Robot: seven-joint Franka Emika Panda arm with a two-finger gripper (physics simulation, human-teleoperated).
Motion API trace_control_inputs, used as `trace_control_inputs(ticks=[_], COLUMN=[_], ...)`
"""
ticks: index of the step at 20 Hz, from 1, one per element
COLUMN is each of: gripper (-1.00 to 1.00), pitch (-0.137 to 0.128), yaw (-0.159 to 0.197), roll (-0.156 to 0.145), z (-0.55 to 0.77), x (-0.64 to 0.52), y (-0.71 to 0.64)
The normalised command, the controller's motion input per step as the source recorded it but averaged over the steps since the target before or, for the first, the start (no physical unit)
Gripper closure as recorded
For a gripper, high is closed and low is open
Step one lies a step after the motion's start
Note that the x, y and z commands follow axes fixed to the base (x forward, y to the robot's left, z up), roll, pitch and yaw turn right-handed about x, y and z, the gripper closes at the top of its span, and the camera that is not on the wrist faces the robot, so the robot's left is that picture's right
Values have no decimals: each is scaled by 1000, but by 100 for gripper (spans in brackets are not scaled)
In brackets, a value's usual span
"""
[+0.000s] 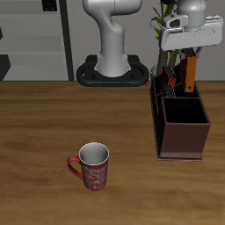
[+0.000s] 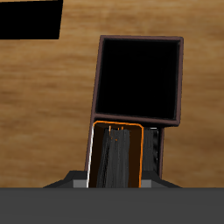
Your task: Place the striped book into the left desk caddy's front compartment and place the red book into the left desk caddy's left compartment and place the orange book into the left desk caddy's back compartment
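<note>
My gripper (image 1: 188,58) hangs over the back end of the left desk caddy (image 1: 183,139) and is shut on the orange book (image 1: 189,76). The book hangs upright with its lower end at the caddy's rim. The wrist view looks straight down on the orange book (image 2: 116,125), whose cover edge outlines a slot at the caddy's back. Next to it a thin striped book (image 2: 153,150) stands in a narrow slot. A sliver of the red book (image 1: 172,85) shows inside the caddy beside the orange one. The caddy's large front compartment (image 2: 140,79) looks dark and empty.
A red patterned mug (image 1: 90,166) stands on the wooden table towards the front edge, well away from the caddy. The robot's base (image 1: 112,70) sits at the back. A green plant (image 1: 161,31) rises behind the caddy.
</note>
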Motion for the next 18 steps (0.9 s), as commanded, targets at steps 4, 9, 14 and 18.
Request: trace_control_inputs(ticks=[4,9,14,18], gripper=[100,100,100,100], pitch=[9,12,7,0], yaw=[6,-5,2,5], roll=[18,1,4,16], z=[-100,-67,-52,-27], x=[40,10,-6,-27], y=[28,-60,-27,10])
